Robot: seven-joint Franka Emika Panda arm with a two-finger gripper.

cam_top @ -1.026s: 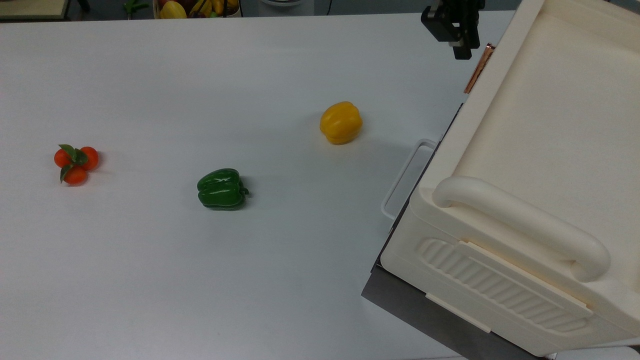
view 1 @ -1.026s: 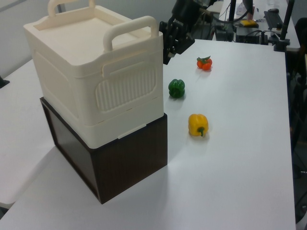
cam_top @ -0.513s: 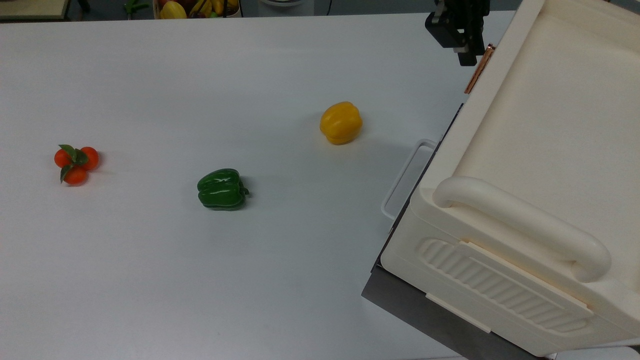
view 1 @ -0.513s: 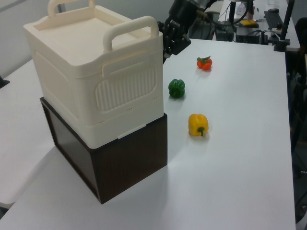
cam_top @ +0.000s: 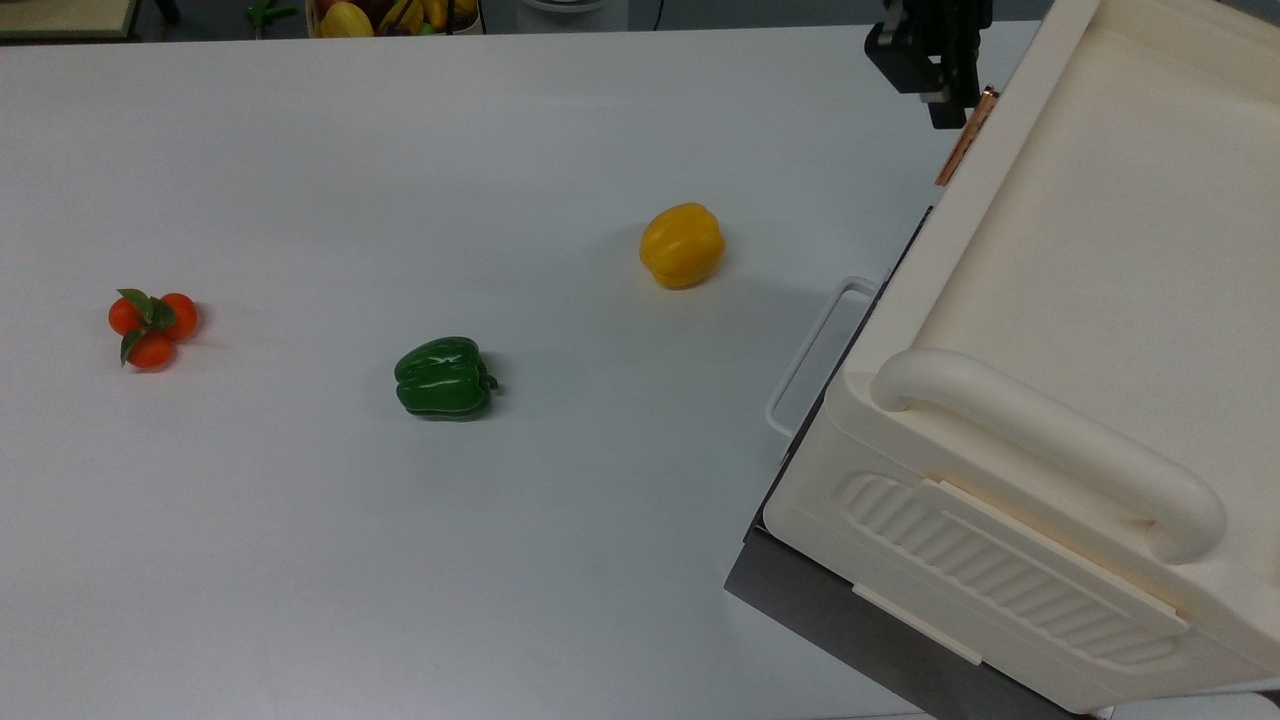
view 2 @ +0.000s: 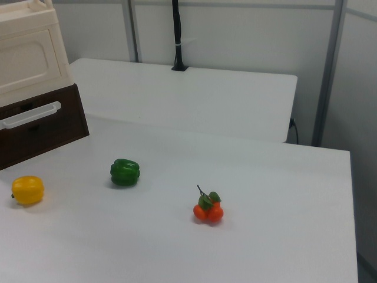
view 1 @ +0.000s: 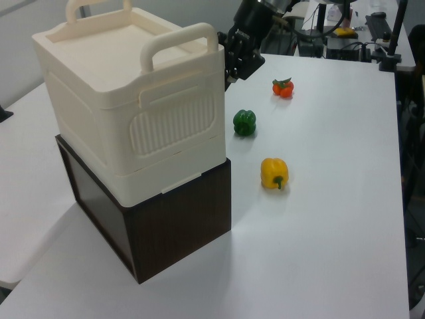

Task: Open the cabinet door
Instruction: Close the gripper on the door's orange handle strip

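The gripper [cam_top: 945, 105] hung at the top view's upper right, right beside the copper-coloured strip handle [cam_top: 966, 137] on the edge of the cabinet door [view 2: 26, 59], most likely placed there to catch that strip and pull the panel outward; whether its fingers were parted or closed could not be told, and contact with the handle looked possible but was not certain. The cabinet [view 1: 133, 113] stood at the top view's right edge of the white desk [cam_top: 400, 550], beneath a large cream plastic box with a tray-like top, a thick rounded top handle [cam_top: 1050, 450] and a ribbed side panel [cam_top: 1000, 570], and was a dark brown box [view 1: 172, 226] that carried a pale bar handle [view 2: 29, 115] of its own. The door, seen in the right view as a flat dark brown panel, appeared to sit flush and not yet opened. A yellow bell pepper [cam_top: 682, 245], a green bell pepper [cam_top: 443, 377] and a cluster of small oranges with leaves [cam_top: 150, 325] lay well apart across the desk, clear of the door's likely swing
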